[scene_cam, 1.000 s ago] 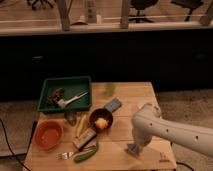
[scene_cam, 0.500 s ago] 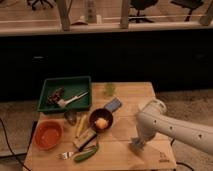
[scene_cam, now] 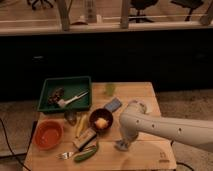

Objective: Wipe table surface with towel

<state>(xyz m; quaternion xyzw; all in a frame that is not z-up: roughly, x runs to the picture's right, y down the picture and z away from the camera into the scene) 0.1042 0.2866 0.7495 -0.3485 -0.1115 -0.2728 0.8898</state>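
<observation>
Pointing down at the light wooden plank tabletop, the two-finger gripper is held clenched near the front edge — presumably for wiping. The towel itself cannot be made out.

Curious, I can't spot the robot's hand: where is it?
The end effector is down at the table surface near its front edge, just right of the dark bowl.

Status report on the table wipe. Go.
Gripper shut, down on the table surface, near front edge. Towel apparently bunched under it. Dark bowl and green item close alongside.
</observation>
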